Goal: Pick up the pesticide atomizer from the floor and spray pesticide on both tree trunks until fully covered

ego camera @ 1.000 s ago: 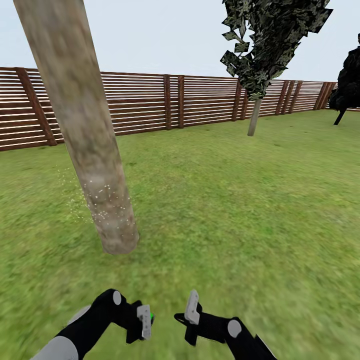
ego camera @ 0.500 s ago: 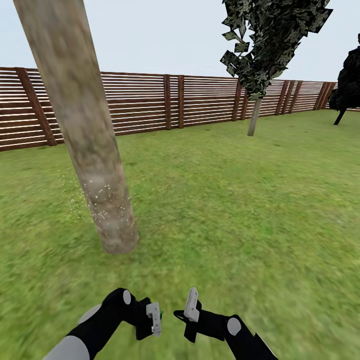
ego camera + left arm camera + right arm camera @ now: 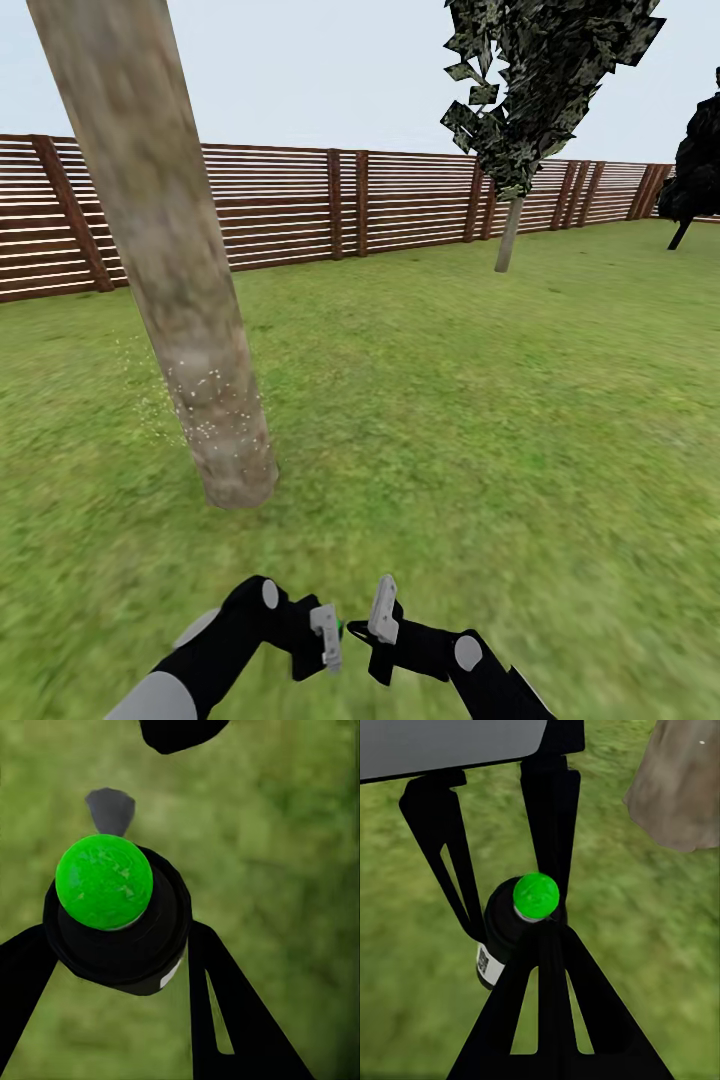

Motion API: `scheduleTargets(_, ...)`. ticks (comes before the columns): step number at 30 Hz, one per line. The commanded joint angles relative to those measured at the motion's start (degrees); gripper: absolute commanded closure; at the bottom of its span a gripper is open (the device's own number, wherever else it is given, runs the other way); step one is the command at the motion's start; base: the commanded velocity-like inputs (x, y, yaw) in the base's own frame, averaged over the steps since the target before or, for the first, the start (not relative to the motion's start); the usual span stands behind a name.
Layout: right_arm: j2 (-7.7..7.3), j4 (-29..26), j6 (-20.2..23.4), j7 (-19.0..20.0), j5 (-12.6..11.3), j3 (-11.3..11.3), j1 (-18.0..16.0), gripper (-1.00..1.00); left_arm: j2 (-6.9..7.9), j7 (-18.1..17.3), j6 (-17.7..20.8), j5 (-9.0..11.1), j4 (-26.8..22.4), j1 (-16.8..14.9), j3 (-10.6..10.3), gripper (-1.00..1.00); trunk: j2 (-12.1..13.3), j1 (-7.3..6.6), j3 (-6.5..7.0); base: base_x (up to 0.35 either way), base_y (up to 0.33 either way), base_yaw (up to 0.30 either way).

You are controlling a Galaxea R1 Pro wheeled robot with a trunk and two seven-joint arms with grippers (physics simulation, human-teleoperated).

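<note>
At the bottom centre of the head view your two arms meet over the grass. Your left gripper (image 3: 327,640) comes in from the lower left with its black forearm bent at the elbow, and a sliver of green shows at its fingertips. In the left wrist view its fingers (image 3: 225,1012) sit tight against the dark body of the pesticide atomizer (image 3: 112,915), whose round green cap faces the camera, so that gripper is closed on the bottle. Your right gripper (image 3: 380,615) reaches in from the lower right, its pale housing standing almost upright just beside the left one. In the right wrist view the bottle sits between the left gripper's black fingers; your right gripper does not hold it.

Ahead of both arms, the lawn (image 3: 450,420) lies open across the centre and right of the frame. At the left, the nearest tree trunk (image 3: 170,260) leans up out of the frame, with white specks of pesticide (image 3: 205,405) on its lower part and a few over the grass at its left edge. The second tree (image 3: 510,235) stands well apart at the upper right, near the fence (image 3: 290,205) that closes the lawn across the frame. A dark tree (image 3: 695,165) sits at the far right edge.
</note>
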Motion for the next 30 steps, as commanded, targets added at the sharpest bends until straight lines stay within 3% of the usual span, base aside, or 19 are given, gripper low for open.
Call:
scheduleTargets(1, 0.0, 0.0, 0.0, 0.0, 0.0, 0.0, 0.0, 1.0, -0.06, 0.0, 0.0, 0.0, 0.0, 0.0, 0.0, 1.0, 0.0, 0.0, 0.0, 0.0, 0.0, 0.0)
scheduleTargets(11, 0.0, 0.0, 0.0, 0.0, 0.1, 0.0, 0.0, 1.0, -0.21, -0.4, -0.5, 0.1, 0.0, 0.0, 0.1, 1.0, 0.0, 0.0, 0.0, 0.0, 0.0, 0.0)
scheduleTargets(14, 0.0, 0.0, 0.0, 0.0, 0.1, 0.0, 0.0, 1.0, -0.21, -0.4, -0.7, 2.7, 0.2, 0.0, 0.0, 1.0, 0.0, 0.0, 0.0, 0.0, 0.0, 0.0)
scheduleTargets(16, 0.0, 0.0, 0.0, 0.0, 0.1, 0.0, 0.0, 1.0, -0.15, -0.5, -0.8, 3.3, 0.3, 0.0, -0.1, 1.0, 0.0, 0.0, 0.0, 0.0, 0.0, 0.0)
scheduleTargets(26, -0.09, 0.0, 0.0, 0.0, 0.1, 0.0, 0.0, 1.0, -0.08, -0.5, -0.8, 3.5, 0.4, 0.0, -0.1, 1.0, 0.0, 0.0, 0.0, 0.0, 0.0, 0.0)
scheduleTargets(29, -0.09, 0.0, 0.0, 0.0, 0.1, 0.0, 0.0, 1.0, 1.3, -0.3, -0.8, 3.1, 0.6, 0.0, 0.0, 1.0, 0.0, 0.0, 0.0, 0.0, 0.0, 0.0)
scheduleTargets(30, -0.11, 0.0, 0.0, 0.0, 0.1, 0.0, 0.0, 1.0, 3.09, -0.3, -0.8, 3.0, 0.6, 0.1, 0.0, 1.0, 0.0, 0.0, 0.0, 0.0, 0.0, 0.0)
